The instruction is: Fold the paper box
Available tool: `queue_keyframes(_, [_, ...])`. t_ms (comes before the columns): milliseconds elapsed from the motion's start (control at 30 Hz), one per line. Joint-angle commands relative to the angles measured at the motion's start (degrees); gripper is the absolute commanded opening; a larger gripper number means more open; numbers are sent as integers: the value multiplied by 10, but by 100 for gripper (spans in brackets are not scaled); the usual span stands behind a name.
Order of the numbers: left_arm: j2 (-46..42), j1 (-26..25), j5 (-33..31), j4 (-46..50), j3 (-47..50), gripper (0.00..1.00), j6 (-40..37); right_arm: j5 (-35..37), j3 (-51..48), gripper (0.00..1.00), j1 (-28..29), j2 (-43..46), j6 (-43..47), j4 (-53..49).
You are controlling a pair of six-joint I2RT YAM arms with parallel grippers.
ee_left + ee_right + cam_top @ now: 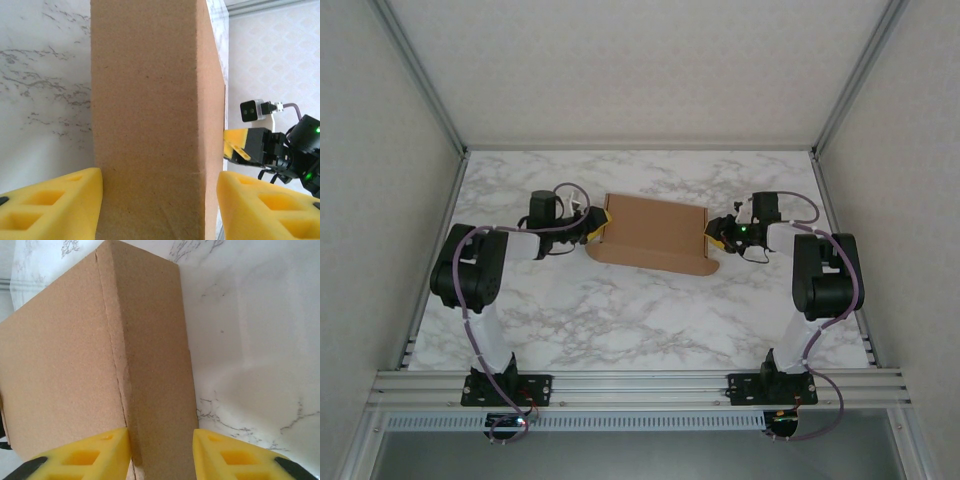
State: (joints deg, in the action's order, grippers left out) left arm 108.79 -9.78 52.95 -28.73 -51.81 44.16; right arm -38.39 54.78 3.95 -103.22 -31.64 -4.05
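**Paper box flanked at both ends by the two grippers**

The paper box (655,232) was seen at the middle of the marble-patterned table (620,320), its long side running left to right. It was folded into a thin, flat brown slab. A rounded flap (650,262) was shown along its near edge. Whether the box rested on the table or was raised off it could not be told.

The left end of the box was met by the left gripper (594,228). In the left wrist view, the yellow foam fingers (50,205) were set against both sides of the cardboard, so the box was pinched there.

The right end was met by the right gripper (721,233). In the right wrist view, a narrow edge face of the box was straddled by that gripper's yellow fingertips (235,457). One was laid against the creased corner and the other stood just beside the opposite edge. Whether the cardboard was pressed by them or merely flanked could not be told.

A green light (744,230) was lit on the right wrist. Lilac cables (480,330) were looped along both arms. The arm bases were bolted to an aluminium rail (640,385) at the near edge of the table, and the table was enclosed by pale walls (380,200).
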Motion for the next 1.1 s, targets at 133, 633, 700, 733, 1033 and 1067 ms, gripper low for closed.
queue_keyframes(133, [-18,-59,53,-30,-47,56,28,-16,5,37,40,9,-8,-40])
queue_keyframes(633, [-60,-54,47,-32,-12,59,23,58,43,40,55,15,15,-119])
queue_keyframes(700, [-62,-55,51,-42,-8,59,27,53,42,40,55,12,12,-115])
queue_keyframes(733, [-63,-55,54,-50,-5,59,33,52,41,40,55,12,11,-114])
queue_keyframes(1033, [-75,-55,51,-1,-14,59,-3,51,43,50,55,33,11,-114])
queue_keyframes(1067, [-74,-55,51,5,-15,59,-6,47,43,52,55,37,9,-111])
